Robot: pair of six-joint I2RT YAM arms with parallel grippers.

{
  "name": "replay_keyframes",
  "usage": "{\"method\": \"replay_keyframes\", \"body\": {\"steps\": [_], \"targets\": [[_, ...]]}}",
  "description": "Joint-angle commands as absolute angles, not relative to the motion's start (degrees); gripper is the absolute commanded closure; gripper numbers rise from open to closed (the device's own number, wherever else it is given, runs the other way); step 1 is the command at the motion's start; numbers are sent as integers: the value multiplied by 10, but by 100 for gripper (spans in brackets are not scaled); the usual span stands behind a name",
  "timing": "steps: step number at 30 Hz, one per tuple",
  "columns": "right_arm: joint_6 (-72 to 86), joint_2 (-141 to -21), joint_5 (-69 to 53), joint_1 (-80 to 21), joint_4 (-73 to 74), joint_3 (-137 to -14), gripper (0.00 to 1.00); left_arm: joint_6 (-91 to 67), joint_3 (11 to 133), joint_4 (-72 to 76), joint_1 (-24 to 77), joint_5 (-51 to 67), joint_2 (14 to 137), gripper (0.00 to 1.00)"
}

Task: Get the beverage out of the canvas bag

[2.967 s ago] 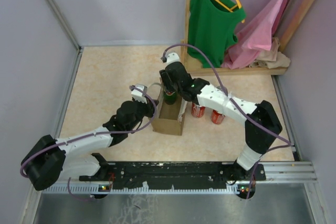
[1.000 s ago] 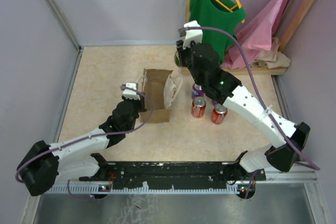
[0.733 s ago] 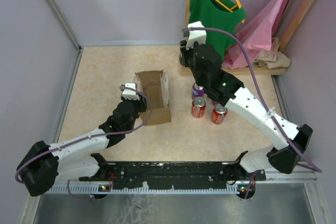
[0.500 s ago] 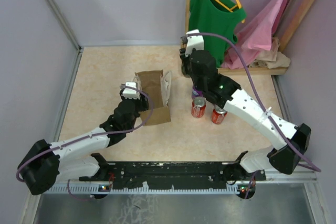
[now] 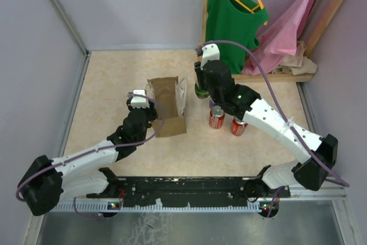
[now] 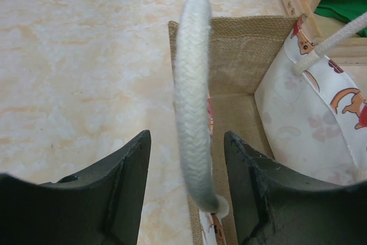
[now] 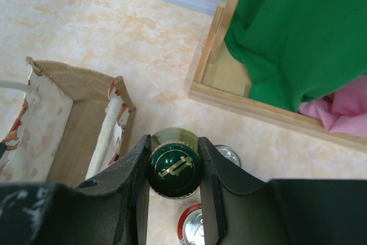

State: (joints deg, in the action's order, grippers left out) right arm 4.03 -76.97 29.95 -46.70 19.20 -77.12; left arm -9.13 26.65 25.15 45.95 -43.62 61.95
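Observation:
The canvas bag [image 5: 166, 107] stands upright on the table, tan with a printed white lining [image 6: 309, 113]. Its white rope handle [image 6: 192, 107] rises between the fingers of my left gripper [image 6: 186, 142], which is open with a gap on both sides of the rope. In the top view my left gripper [image 5: 137, 100] sits at the bag's left edge. The beverage, a green glass bottle [image 7: 175, 169] with a gold-marked cap, is outside the bag, just right of it. My right gripper [image 7: 175, 159] is shut on the bottle's cap, and the bottle [image 5: 200, 90] hangs below my right gripper [image 5: 202, 81].
Two red cans [image 5: 216, 117] [image 5: 238, 125] and a silver-topped can [image 7: 229, 154] stand right of the bottle. A wooden clothes rack [image 5: 269, 76] holding a green top [image 5: 229, 21] and a pink garment [image 5: 287, 32] fills the back right.
My left gripper has opened and let go of the bag's handle, and the bag has settled. My right arm has carried the bottle up out of the bag, beside the cans.

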Motion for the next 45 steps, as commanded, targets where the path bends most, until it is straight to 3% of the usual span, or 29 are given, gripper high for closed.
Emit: {"method": "replay_keyframes", "body": {"steps": [1,16,19,21,22,45], "targets": [[60,-739,295,-468,118,-782,100,-82,272,239,454,-472,599,41],[104,-766,252,-468,135,-728,100,-64,269,248,420,-465,586,37],[106,-776,250,-468,133,-724,100,-59,259,258,419,-445,565,30],[106,-784,250,-468,130,-723,100,-61,253,259,420,-428,553,2],[106,-788,250,-469,128,-722,100,-62,252,259,419,-419,548,0],[117,-854,191,-431,34,-674,100,-101,251,155,419,-409,404,0]]}}
